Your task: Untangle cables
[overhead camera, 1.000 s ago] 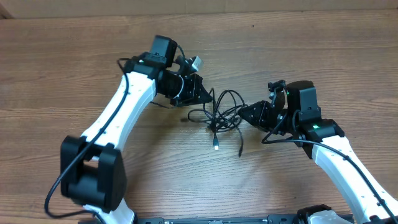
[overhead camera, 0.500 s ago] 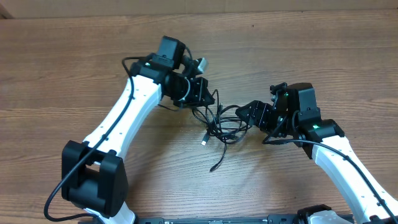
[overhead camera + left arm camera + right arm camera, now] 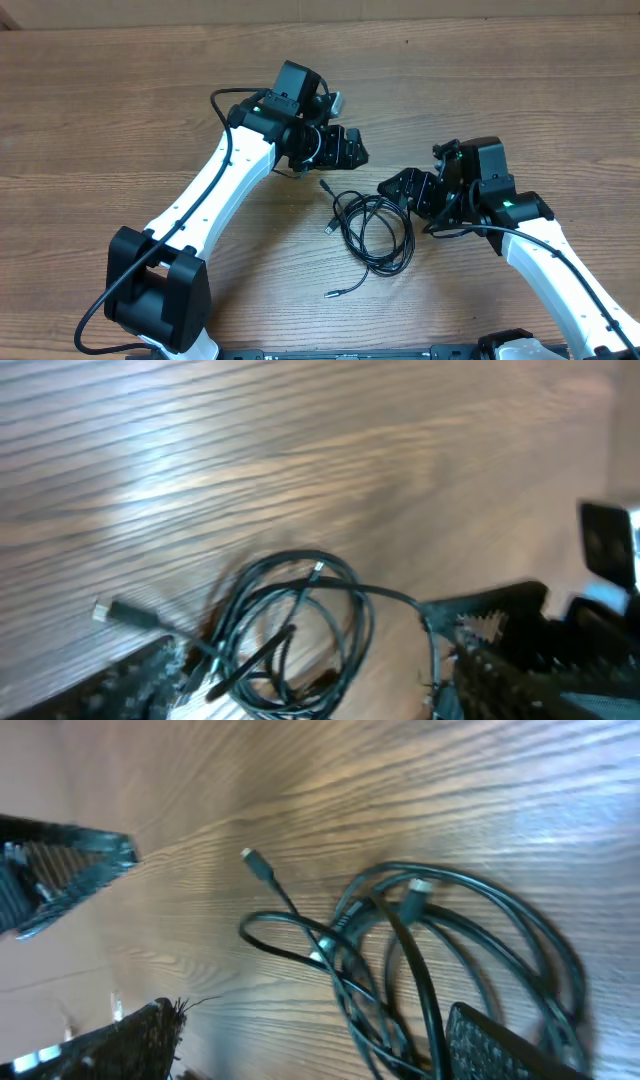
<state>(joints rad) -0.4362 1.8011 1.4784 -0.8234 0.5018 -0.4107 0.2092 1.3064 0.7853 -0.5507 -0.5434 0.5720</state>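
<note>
Both wrist views are blurred and cut off at the lower edge, but the left fingers (image 3: 135,682) show spread wide and empty. The right fingers (image 3: 500,1040) are spread too, one covering the coil's edge, so contact there cannot be told. The cables (image 3: 232,628) lie on the counter (image 3: 120,130) in a loose overlapping coil between the arms, just beside the right fingers and apart from the left; their crossings are too fine to sort out.
</note>
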